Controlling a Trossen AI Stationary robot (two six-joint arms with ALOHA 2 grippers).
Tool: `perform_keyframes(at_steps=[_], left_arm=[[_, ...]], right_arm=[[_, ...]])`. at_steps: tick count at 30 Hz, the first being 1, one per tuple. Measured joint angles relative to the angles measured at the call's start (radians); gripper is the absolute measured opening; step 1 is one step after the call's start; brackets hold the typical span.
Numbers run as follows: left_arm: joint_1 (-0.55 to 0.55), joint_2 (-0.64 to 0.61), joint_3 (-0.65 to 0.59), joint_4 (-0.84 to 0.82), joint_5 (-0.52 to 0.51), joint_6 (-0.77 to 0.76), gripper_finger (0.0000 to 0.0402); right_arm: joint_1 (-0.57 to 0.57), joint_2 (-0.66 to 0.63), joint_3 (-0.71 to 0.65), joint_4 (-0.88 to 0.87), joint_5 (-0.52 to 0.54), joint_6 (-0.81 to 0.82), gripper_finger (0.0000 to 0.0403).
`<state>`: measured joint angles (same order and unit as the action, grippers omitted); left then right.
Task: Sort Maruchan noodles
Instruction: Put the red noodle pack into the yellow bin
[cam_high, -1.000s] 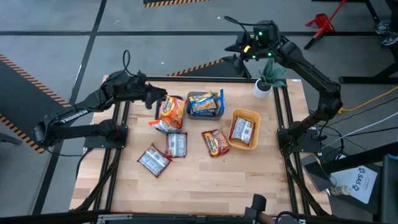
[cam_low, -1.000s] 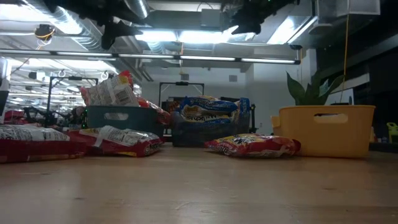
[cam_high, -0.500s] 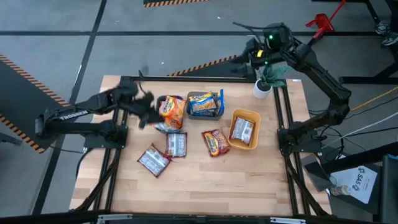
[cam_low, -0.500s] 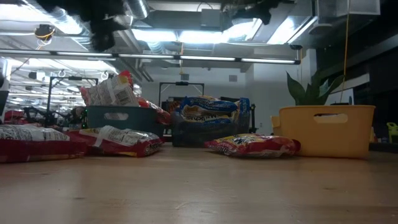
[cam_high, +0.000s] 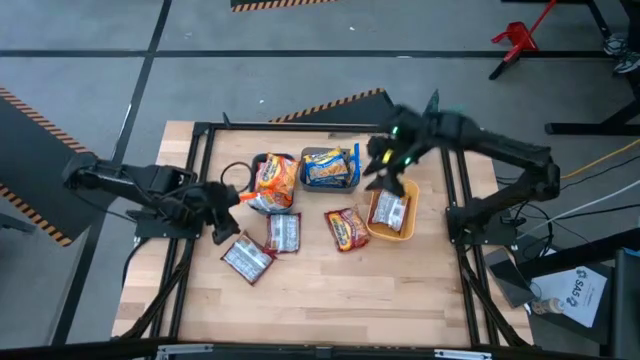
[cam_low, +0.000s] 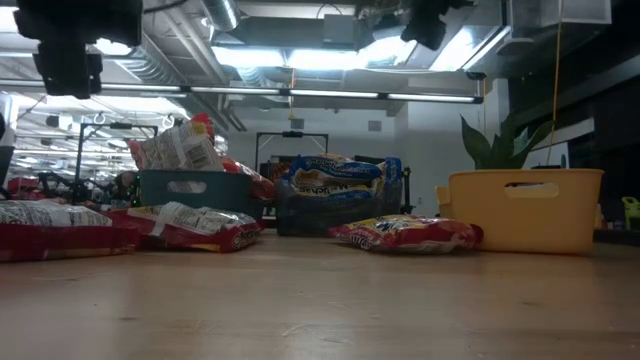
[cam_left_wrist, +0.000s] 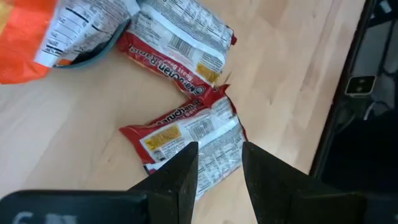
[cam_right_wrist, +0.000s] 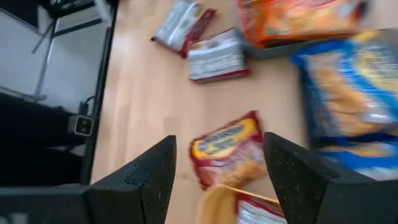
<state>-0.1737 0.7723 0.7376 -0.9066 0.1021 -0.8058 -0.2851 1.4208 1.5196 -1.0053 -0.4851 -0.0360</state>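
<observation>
Both arms had swung down toward the near edge, left gripper (cam_left_wrist: 214, 171) parted above silvery-red crinkly noodle packets (cam_left_wrist: 186, 127), right gripper (cam_right_wrist: 214, 168) spread wide over yellow tray (cam_high: 392, 188) holding one packet (cam_high: 389, 211).

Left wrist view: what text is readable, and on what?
"Maruchan": on the nearer red-and-white ramen packet, upside down.
"Maruchan": on the farther red-and-white ramen packet, only partly legible.
Nutrition panel on the silvery packet: too small to read.

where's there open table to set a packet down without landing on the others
Free: the bare wood table along the near edge, below the two silvery-white packets and the orange-red packet. Crowded: the middle band, where the teal tray, dark tray and yellow tray sit with packets between.
</observation>
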Motion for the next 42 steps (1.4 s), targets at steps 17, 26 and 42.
perform_keyframes(at_steps=[17, 26, 42], left_arm=[[-0.351, -0.001, -0.022, -0.040, -0.117, -0.098, 0.0119], [-0.520, -0.001, -0.171, 0.042, -0.225, -0.208, 0.0119], [-0.557, 0.045, -0.478, 0.648, -0.336, -0.461, 0.0119]], right_arm=[[0.385, 0.033, -0.391, 0.736, 0.483, 0.500, 0.0225], [0.507, 0.083, -0.392, 0.762, 0.682, 0.586, 0.0225], [0.554, 0.084, -0.392, 0.769, 0.763, 0.637, 0.0225]])
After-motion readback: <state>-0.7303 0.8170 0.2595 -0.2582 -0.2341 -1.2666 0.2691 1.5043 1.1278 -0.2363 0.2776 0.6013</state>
